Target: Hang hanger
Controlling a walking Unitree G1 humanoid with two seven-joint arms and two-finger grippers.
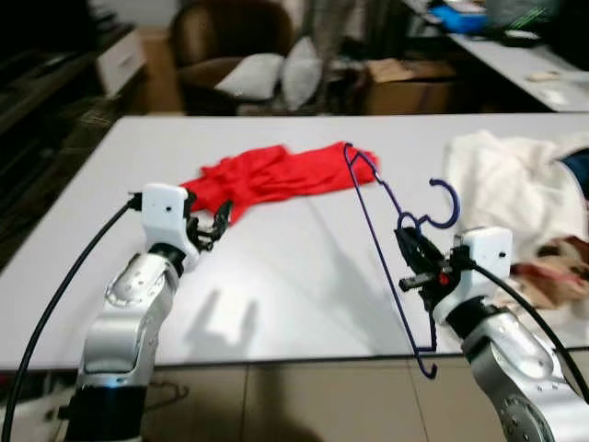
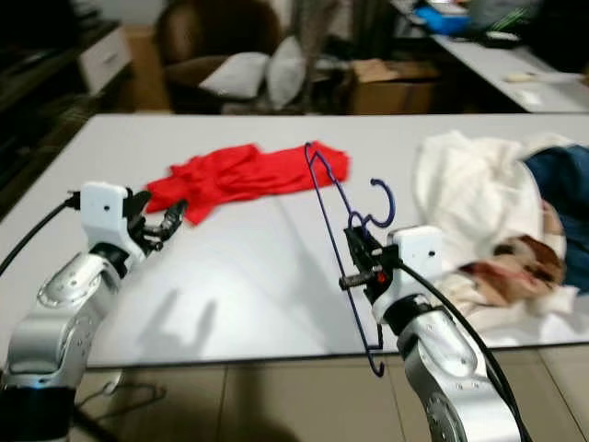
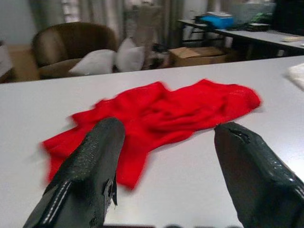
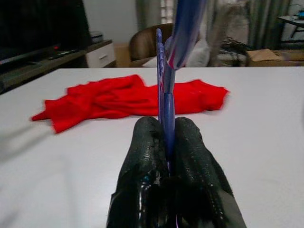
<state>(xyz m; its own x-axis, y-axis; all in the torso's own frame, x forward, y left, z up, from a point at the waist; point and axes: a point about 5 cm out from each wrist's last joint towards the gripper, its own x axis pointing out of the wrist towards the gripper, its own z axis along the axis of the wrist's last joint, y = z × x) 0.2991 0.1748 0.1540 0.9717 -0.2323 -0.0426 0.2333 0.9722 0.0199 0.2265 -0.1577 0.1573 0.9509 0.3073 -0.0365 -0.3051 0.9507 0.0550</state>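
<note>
Though nothing in the room carries writing I can read, the thin blue wire hanger [image 1: 382, 235] is plain enough: it stands nearly on edge above the near side of the table, pinched in the right gripper [image 1: 411, 256], whose two black fingers [image 4: 148, 156] are pressed together on one of its wire bars. Its hook curls up just beyond the fingers, one end of the frame reaches away in the air toward the crumpled red cloth garment [image 1: 276, 178], and the other end drops below the table's near edge, close to the robot.

The left gripper [image 1: 213, 224] hovers low over the table just short of the near left corner of that red garment, fingers spread wide with nothing between them. In its wrist view the garment lies straight ahead of the parted fingertips [image 3: 107, 137].

To the outer side of the right gripper sits a heap of cream and patterned laundry [image 1: 515, 189], with something dark blue among it.

All this lies on a broad white matte table [image 1: 304, 285], with beige floor tiles below its near edge. Beyond the table's far side are a brown armchair [image 1: 221, 41] holding two grey cushions [image 1: 271, 78], a cardboard box [image 1: 405, 85], a low dark cabinet off to the left, and another white table [image 1: 525, 60] in the back right corner with a blue object on it.
</note>
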